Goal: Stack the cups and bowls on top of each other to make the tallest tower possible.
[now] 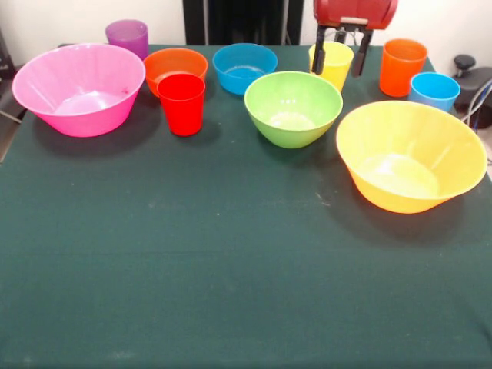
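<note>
The claw [339,60] hangs spread at the tabletop's [231,269] far side, one finger on either side of the upright yellow cup [332,63], which stands behind it between the blue bowl [245,68] and orange cup [403,67], nothing stacked yet.

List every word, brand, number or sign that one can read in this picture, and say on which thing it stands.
None: no readable text shows anywhere.
The cups, such as the red cup, and the bowls, such as the pink bowl, are plain.
The gripper and its red housing carry no legible marking.
</note>
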{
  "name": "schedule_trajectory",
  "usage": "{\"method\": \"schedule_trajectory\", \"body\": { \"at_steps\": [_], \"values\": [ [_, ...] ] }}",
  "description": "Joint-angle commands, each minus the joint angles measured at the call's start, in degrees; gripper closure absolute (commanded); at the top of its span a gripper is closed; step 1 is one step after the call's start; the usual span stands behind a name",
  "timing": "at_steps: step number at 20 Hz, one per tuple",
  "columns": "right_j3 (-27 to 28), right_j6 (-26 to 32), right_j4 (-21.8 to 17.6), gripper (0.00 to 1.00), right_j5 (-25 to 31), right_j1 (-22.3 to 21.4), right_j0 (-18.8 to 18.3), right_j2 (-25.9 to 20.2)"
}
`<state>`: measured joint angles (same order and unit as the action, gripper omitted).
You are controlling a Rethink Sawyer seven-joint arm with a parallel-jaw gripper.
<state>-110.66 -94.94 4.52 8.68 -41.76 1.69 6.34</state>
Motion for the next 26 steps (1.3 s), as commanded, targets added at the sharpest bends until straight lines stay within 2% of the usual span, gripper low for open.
{"method": "schedule_trajectory", "body": {
  "at_steps": [1,9,12,26],
  "values": [
    [1.15,-8.48,0.65,0.00,5.36,3.55,-0.15,-3.17],
    [2.07,-6.78,-0.23,0.00,7.12,4.00,-0.12,-3.28],
    [2.17,-6.19,-0.41,0.00,6.42,4.80,-1.32,-4.37],
    [2.74,-5.61,-1.25,0.00,5.65,5.63,-1.80,-3.64]
  ]
}}
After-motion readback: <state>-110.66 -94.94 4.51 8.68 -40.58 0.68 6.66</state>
